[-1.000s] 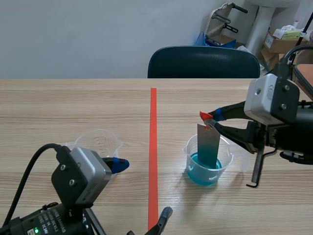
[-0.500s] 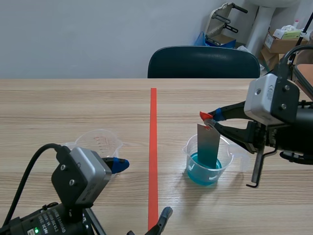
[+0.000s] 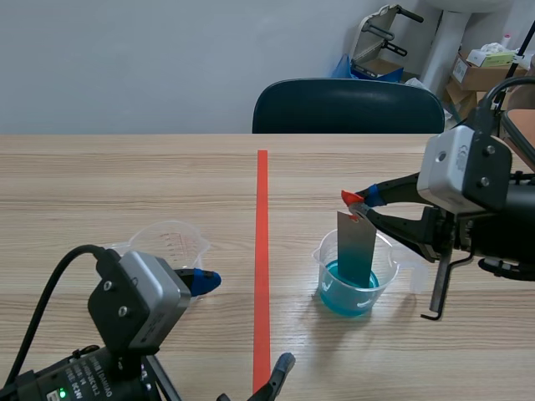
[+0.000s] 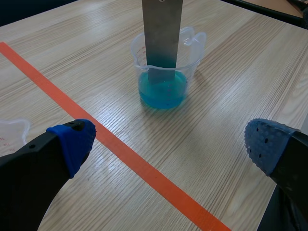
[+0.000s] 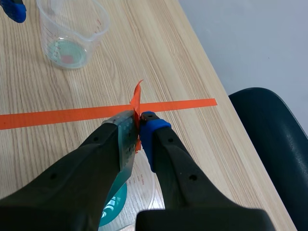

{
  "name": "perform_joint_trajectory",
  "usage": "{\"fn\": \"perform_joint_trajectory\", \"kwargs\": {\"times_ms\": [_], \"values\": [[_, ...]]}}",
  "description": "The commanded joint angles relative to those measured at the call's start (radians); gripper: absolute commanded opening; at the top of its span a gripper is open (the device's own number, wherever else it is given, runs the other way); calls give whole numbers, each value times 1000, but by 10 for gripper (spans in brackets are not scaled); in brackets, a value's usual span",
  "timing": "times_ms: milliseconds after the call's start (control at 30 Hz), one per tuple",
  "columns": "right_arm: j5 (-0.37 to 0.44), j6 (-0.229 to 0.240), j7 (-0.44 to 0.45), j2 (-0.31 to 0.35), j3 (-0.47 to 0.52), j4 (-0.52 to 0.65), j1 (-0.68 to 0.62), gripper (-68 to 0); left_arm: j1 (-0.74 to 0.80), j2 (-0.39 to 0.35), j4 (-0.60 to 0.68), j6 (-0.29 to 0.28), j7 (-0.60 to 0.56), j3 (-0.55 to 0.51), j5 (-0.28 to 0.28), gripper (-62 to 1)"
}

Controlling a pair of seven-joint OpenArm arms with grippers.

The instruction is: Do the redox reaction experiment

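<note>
Stretching away from the robot, the wooden table is split by an orange-red tape line, and a dark chair stands at its far edge. The right gripper reaches in over its own side and is clamped on the top edge of a grey metal strip. The strip hangs almost upright, with its lower end dipped into the beaker of blue liquid. The left gripper hovers low on the other side of the line with its fingers spread wide, grasping nothing. A second beaker, clear, sits just beyond it. Only the right wrist view shows the pinch closely: an orange-red tab sticks up between the blue pads, and a pale film lies at the bottom of the second beaker. The left wrist view shows the strip's submerged end through the blue liquid.
</note>
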Motion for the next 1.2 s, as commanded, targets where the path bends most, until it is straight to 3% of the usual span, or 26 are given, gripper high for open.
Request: {"fn": "perform_joint_trajectory", "kwargs": {"times_ms": [0,867,933,1067,1167], "values": [[13,0,8,12,7,5,9,-667,2,13,16,-6,-14,-2,0,14],[15,2,12,14,18,6,9,-667,2,13,16,-6,-14,-2,0,14],[21,22,20,15,31,6,9,-667,2,13,16,-6,-14,-2,0,14],[52,120,27,20,67,15,9,-667,2,13,16,-6,-14,-2,0,14],[92,145,28,39,90,27,7,-667,2,13,16,-6,-13,-2,0,14]]}}
